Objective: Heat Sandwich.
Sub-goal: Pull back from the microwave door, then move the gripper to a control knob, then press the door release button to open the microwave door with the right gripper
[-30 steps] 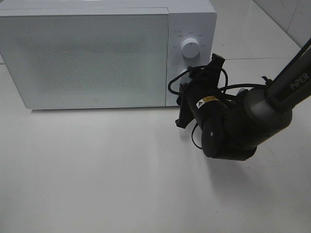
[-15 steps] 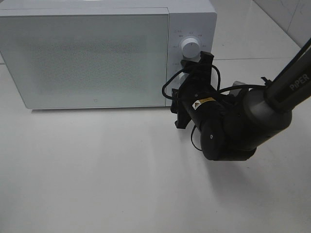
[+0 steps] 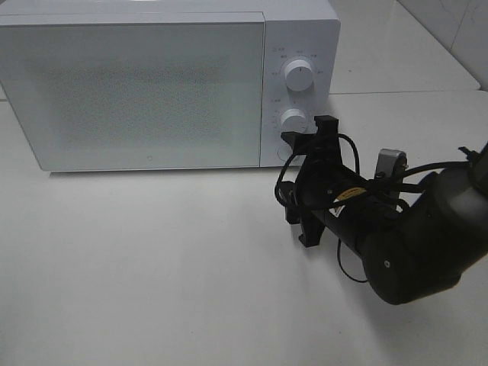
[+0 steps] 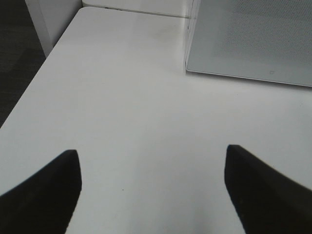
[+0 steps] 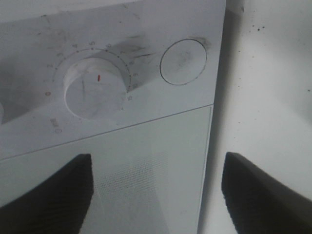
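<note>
The sandwich is not showing in any view, so its look cannot be told, nor where it is lying relative to either set of fingers; the white microwave [image 3: 152, 91] is sitting on the white table [image 3: 152, 267] with its dotted, frosted door [image 3: 137, 95] shut, and nothing is showing through it. The right gripper [image 3: 296, 179] is hanging just in front of the control panel with its fingers [image 5: 44, 195] spread wide and gripping nothing, facing the lower dial [image 5: 95, 95] and the round button [image 5: 184, 62] beside it. The left gripper [image 4: 153, 195] is hovering over bare table near the microwave's other end, fingers likewise wide apart and empty. Small numerals are ringing the lower dial, which is carrying a short red mark; most are too blurred to read. A yellow label [image 3: 352, 192] on the right arm is too small to read.
</note>
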Motion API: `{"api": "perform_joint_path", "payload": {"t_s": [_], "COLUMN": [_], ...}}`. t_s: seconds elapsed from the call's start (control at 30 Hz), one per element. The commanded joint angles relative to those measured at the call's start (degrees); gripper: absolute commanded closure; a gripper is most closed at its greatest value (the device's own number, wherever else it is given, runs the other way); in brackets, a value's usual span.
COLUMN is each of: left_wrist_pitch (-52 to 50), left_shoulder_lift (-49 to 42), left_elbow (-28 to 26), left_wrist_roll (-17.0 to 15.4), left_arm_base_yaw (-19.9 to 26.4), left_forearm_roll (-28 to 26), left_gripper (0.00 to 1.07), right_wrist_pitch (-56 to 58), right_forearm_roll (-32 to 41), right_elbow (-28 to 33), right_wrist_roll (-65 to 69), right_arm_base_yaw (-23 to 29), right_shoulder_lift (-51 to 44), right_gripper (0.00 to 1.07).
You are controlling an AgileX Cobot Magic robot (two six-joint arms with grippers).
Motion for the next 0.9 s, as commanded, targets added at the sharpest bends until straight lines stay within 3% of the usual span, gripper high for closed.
{"api": "perform_joint_path", "payload": {"t_s": [0.03,0.27,0.37,0.6,0.73,0.77,0.83,0.9], "left_wrist_pitch": [-0.34,-0.34,-0.34,-0.34,-0.34,-0.34,-0.34,-0.34], "left_shoulder_lift": [-1.38,-1.38,-1.38,-1.32,-1.32,-1.32,-1.32,-1.32], "left_elbow": [0.11,0.11,0.11,0.11,0.11,0.11,0.11,0.11], "left_wrist_roll": [0.0,0.0,0.0,0.0,0.0,0.0,0.0,0.0], "left_arm_base_yaw": [0.06,0.06,0.06,0.06,0.06,0.06,0.06,0.06], "left_forearm_roll": [-0.4,-0.4,-0.4,-0.4,-0.4,-0.4,-0.4,-0.4], "left_gripper": [0.3,0.3,0.3,0.3,0.3,0.3,0.3,0.3], "right_wrist_pitch": [-10.71,-10.71,-10.66,-10.26,-10.54,-10.54,-10.6,-10.49], "right_forearm_roll": [-2.12,-6.47,-7.45,-7.33,-7.22,-7.22,-7.22,-7.05], "right_elbow": [2.29,5.33,5.56,5.56,5.56,5.56,5.56,5.56], "right_wrist_roll": [-3.5,-13.92,-27.73,-46.41,-60.5,-60.5,-69.56,-76.32], "right_arm_base_yaw": [0.0,0.0,0.0,0.0,0.0,0.0,0.0,0.0], "right_shoulder_lift": [-2.01,-4.24,-5.33,-6.65,-7.39,-7.39,-7.56,-7.56], "right_gripper": [0.36,0.39,0.44,0.56,0.81,0.81,0.98,1.07]}}
